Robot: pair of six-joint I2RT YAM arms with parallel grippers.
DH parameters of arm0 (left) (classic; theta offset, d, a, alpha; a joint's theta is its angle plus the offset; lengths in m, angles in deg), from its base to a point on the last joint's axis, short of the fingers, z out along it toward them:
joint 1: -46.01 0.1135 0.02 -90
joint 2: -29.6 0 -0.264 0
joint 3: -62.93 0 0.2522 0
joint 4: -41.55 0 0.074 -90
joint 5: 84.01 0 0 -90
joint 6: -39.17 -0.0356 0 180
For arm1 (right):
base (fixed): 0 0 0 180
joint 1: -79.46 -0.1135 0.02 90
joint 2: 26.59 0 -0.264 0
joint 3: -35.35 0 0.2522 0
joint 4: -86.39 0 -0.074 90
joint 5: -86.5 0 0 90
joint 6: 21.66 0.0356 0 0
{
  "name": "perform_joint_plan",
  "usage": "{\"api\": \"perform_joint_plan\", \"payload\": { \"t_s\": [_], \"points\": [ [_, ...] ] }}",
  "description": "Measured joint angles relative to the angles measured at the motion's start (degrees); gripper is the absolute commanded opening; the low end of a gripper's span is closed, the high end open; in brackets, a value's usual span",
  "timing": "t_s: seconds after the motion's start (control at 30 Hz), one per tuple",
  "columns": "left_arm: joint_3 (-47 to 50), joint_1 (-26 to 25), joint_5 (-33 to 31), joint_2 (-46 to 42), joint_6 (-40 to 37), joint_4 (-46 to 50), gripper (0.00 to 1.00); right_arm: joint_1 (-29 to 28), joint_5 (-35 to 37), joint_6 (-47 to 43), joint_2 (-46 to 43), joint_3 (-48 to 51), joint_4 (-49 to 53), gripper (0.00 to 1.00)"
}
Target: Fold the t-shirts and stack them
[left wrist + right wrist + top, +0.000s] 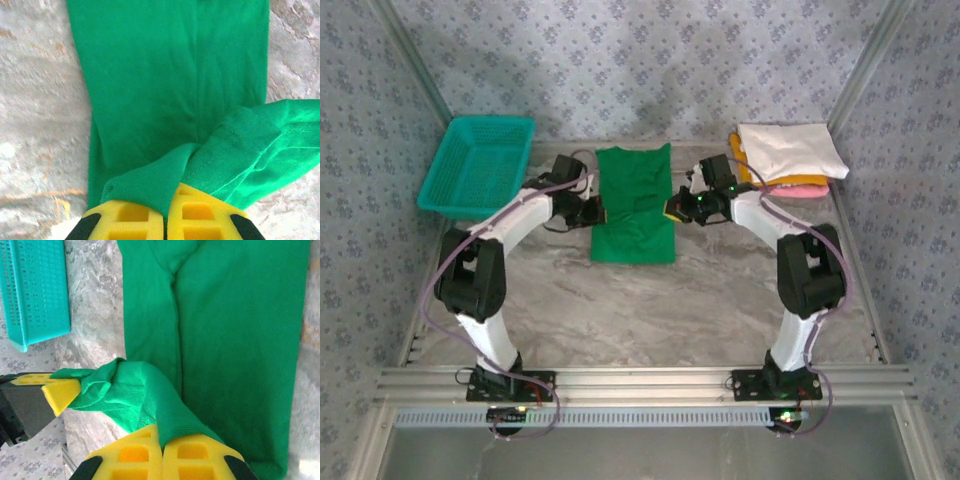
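A bright green t-shirt (634, 205) lies on the table's far middle, narrowed into a long strip. My left gripper (601, 212) is at its left edge and my right gripper (672, 208) at its right edge, both about halfway along. In the left wrist view the yellow jaws of the left gripper (166, 212) are shut on a bunched fold of the green t-shirt (175, 75). The right gripper (163, 447) pinches a ribbed edge of the green t-shirt (235, 340), lifted into a ridge. A folded stack, white over orange-yellow and pink (790, 150), sits at the back right.
A teal mesh basket (478, 163) stands at the back left and appears again (35, 290) in the right wrist view. Bare marble tabletop (640, 310) stretches between the shirt and the arm bases. Patterned walls close in the back and sides.
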Motion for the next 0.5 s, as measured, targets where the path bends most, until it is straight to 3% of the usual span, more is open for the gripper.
{"api": "perform_joint_plan", "payload": {
  "t_s": [0.5],
  "points": [
    [-12.6,2.5,-0.7,12.9,-5.0,3.1,0.0,2.6,0.1,-2.3,12.2,-11.7,3.3,0.0]
  ]
}}
